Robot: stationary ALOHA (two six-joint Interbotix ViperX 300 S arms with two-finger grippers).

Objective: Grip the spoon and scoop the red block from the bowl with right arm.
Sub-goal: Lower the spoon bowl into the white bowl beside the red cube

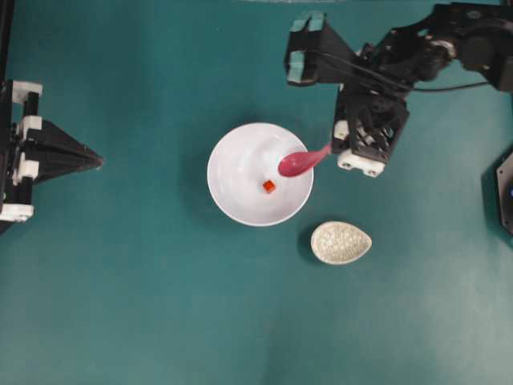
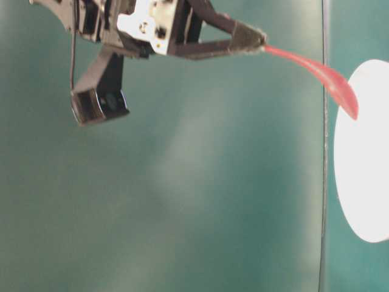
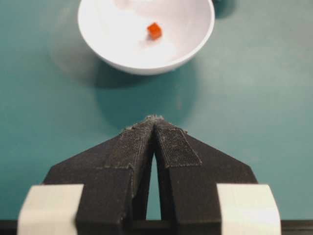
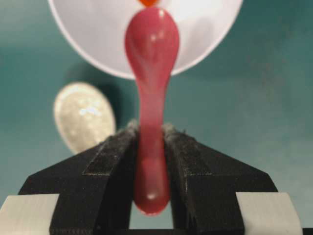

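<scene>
The right gripper (image 4: 151, 139) was clamped on the handle of the spoon (image 1: 298, 163), so the gripping step looked finished and the scooping step was in hand. The oval end of the spoon hung over the right side of the bowl (image 1: 232, 200), above the rim and not yet down inside. The red block (image 1: 268, 186) lay on the bottom of the bowl, just beside the spoon tip in the overhead view. In my judgement, the next move needed the spoon lowered behind the block and pushed under it. The left gripper (image 3: 154, 122) rested apart from the bowl with its fingers pressed together on nothing
</scene>
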